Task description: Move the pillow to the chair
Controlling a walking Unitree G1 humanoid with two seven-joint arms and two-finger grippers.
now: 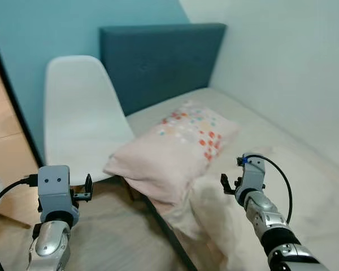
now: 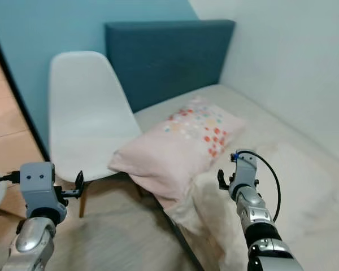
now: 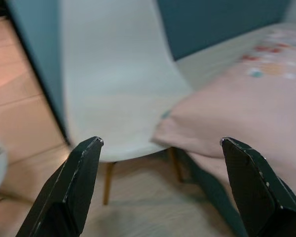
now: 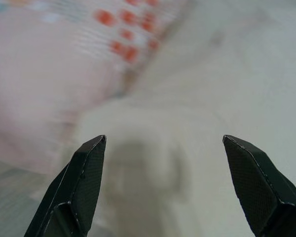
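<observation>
Pink pillow (image 1: 178,145) overhangs the bed's (image 1: 305,169) edge beside the white chair (image 1: 82,121). Wrist views show the left gripper (image 3: 160,143) and right gripper (image 4: 163,140) with jaws apart.

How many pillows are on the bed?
1. The pink pillow with coloured dots lies on the bed at its near edge, next to the white chair.
</observation>
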